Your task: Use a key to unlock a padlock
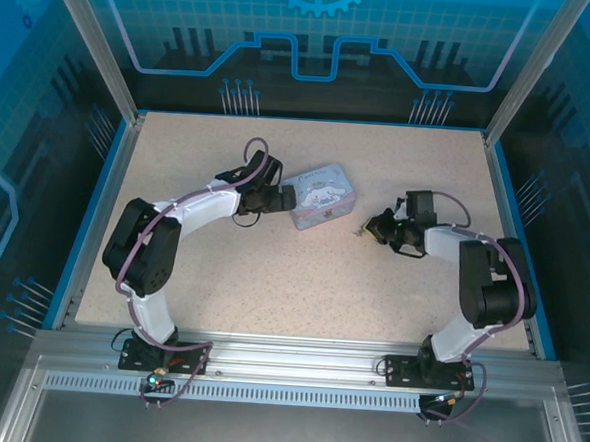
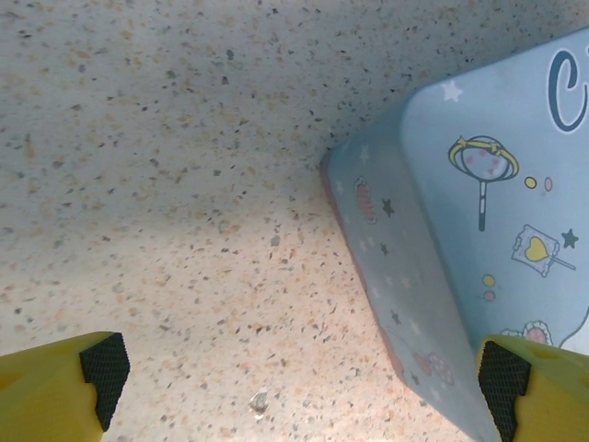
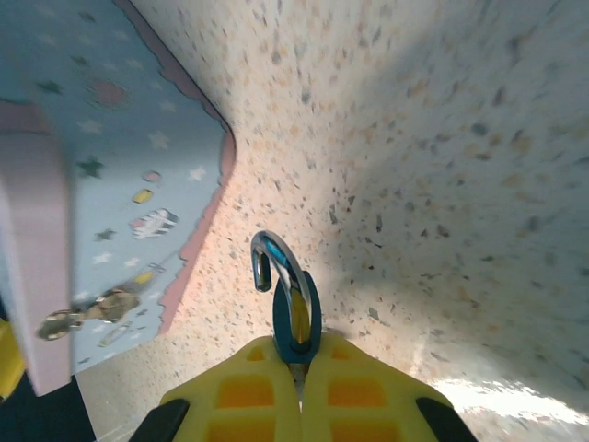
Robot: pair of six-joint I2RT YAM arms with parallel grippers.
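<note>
Right fingers pinching padlock, long axis straight out past the tips, glossy curved metal shackle leading. Left fingers spread over speckled tabletop, smooth blue printed tin beside one.

Beige counter, flecked all over with dark and tan speckles. Toward 12 o'clock of its centre is a pale blue tin printed with white stars, a yellow and pink wand, a yellow heart and dark blue lettering, with a pink scalloped border. The left fingers are bright yellow with black pads; the right fingers are the same yellow. The padlock is bluish silver with a shiny shackle. The arms are white and black, with purple cables. Blue walls carry lighter blue circuit lines.
</note>
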